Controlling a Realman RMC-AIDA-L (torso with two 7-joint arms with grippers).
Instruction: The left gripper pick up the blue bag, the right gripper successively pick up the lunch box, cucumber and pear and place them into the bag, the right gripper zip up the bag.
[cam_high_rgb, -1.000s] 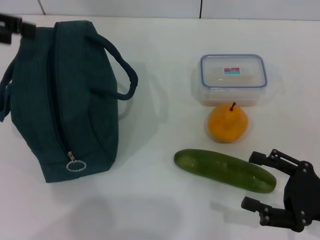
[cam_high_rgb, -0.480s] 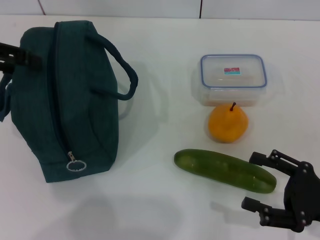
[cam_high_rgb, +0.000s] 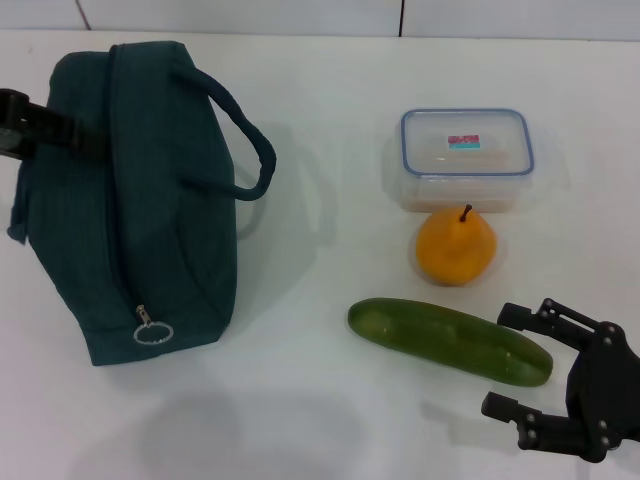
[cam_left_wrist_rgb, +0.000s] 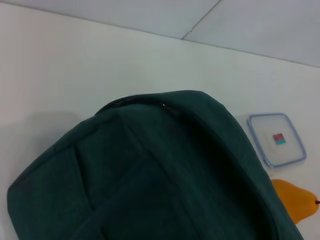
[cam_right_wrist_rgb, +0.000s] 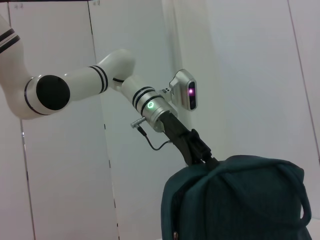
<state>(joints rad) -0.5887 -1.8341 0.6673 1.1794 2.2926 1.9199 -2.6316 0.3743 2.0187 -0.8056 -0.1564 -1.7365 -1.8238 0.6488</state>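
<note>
Table (cam_high_rgb: 330, 400) white and bare-topped, blue bag (cam_high_rgb: 140, 200) lying left, pale wall panels (cam_right_wrist_rgb: 60, 175) behind

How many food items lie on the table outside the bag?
2: the pear sits just in front of the lunch box, and the cucumber lies nearer the robot. Contents of the closed blue bag are hidden.

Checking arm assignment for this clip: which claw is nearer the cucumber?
Right. The right claw sits open beside the cucumber, just off its end. The left claw is far across the table, at the blue bag.
</note>
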